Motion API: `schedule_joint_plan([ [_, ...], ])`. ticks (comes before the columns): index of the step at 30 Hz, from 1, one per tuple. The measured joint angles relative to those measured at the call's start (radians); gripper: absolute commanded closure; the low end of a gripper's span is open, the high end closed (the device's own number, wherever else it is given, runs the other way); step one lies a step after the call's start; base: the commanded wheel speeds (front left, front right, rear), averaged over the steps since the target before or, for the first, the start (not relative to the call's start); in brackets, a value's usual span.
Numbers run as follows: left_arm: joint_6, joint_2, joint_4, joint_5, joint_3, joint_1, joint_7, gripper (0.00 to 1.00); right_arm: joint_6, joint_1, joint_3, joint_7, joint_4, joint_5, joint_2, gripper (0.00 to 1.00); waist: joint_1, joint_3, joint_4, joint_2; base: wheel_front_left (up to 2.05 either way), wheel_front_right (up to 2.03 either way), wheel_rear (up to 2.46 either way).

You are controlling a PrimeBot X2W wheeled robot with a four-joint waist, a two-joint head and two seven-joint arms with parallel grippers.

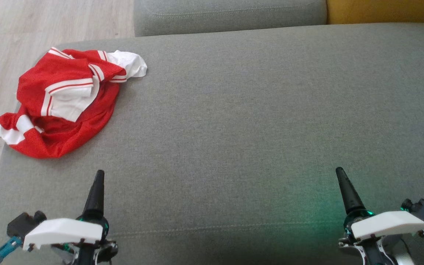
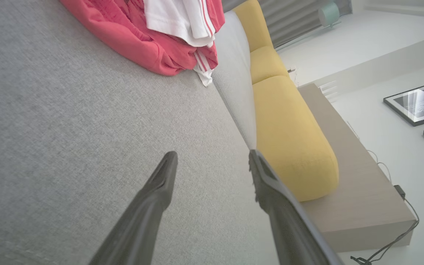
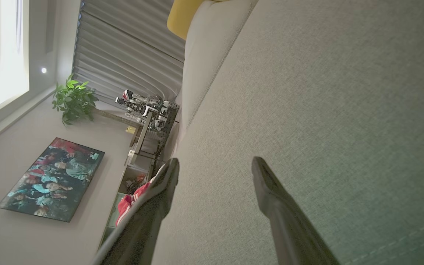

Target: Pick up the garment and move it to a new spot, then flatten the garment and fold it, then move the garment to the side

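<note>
- The garment [image 1: 64, 103], red with white bands, lies crumpled at the far left corner of the seat [image 1: 252, 110], right by the edge next to the floor [image 1: 31, 29]. Its folds cover one another, so its outline is hard to make out.
- In the left wrist view, the frame's top edge cuts off much of the garment.
- The left gripper [image 2: 212, 158] has its fingers spread wide with nothing between them. It is above bare seat at the near left, well apart from the garment.
- The right gripper [image 3: 215, 163] is likewise spread wide and holds nothing, at the near right of the seat.
- In the head view each gripper shows as a single dark spike, one finger hiding the other. The tips are well above the seat, not touching it.
- In the right wrist view a red and white patch [image 3: 127, 206] shows behind one finger, mostly hidden and too small to identify.
- A yellow cushion [image 1: 385, 11] is cut off at the head view's top right.
</note>
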Motion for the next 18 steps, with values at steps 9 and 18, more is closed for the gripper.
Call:
schedule_joint_plan([
  [9,0.030,0.001,-0.036,0.125,-0.030,0.000,-0.026,0.00,0.000,-0.003,0.012,-0.025,-0.027,-0.111,0.000,0.00,0.0000,0.005,0.004,0.0000,0.00,0.00,0.00],
  [18,0.058,0.008,-0.054,0.246,-0.067,0.000,-0.052,0.00,0.000,-0.005,0.033,-0.052,-0.045,-0.213,0.000,0.00,0.0000,0.004,0.004,0.0000,0.00,0.00,0.00],
])
